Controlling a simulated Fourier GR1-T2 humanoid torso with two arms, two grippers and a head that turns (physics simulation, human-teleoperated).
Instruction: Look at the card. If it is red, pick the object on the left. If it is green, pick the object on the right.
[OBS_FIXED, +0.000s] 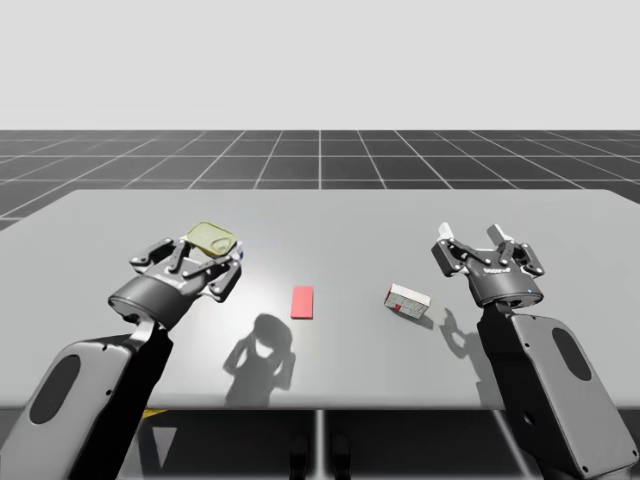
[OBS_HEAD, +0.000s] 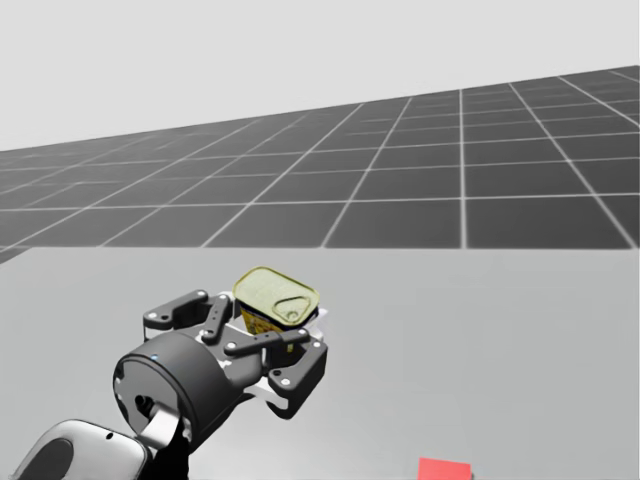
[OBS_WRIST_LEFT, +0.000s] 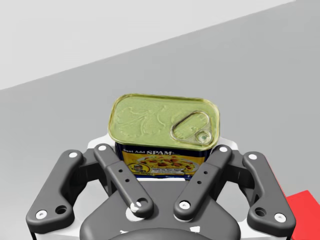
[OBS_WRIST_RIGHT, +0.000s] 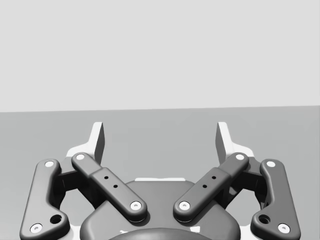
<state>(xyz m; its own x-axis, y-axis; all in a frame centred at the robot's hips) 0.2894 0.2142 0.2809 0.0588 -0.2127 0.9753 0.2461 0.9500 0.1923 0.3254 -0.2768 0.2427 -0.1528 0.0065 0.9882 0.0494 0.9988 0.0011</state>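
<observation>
- Red was the card (OBS_FIXED: 303, 301) lying flat mid-table, so the left-hand thing, the can (OBS_WRIST_LEFT: 164, 120), was the one to pick.
- My left gripper (OBS_WRIST_LEFT: 162, 150) was closed on the can, a finger against each of its short sides and the yellow lid facing up and tilted slightly.
- The can sat at the left of the table (OBS_FIXED: 350, 220), well apart from the card. The gripper's shadow fell away from it, so I judged the can was off the surface.
- To do the lift well, I judged the squeeze should be firm and even and the rise straight up and slow. The wrist should hold level so the can would not slip between the pads.
- My right gripper (OBS_WRIST_RIGHT: 161, 137) was wide open and empty, hanging near the box (OBS_FIXED: 408, 300) but not touching it. It was best left out of the way there.
- The can's underside was hidden by the gripper, so the gap beneath it could not be confirmed.
- The linkage bars partly covered the pad contact.
- In the head view the card was cut off at the bottom edge.
</observation>
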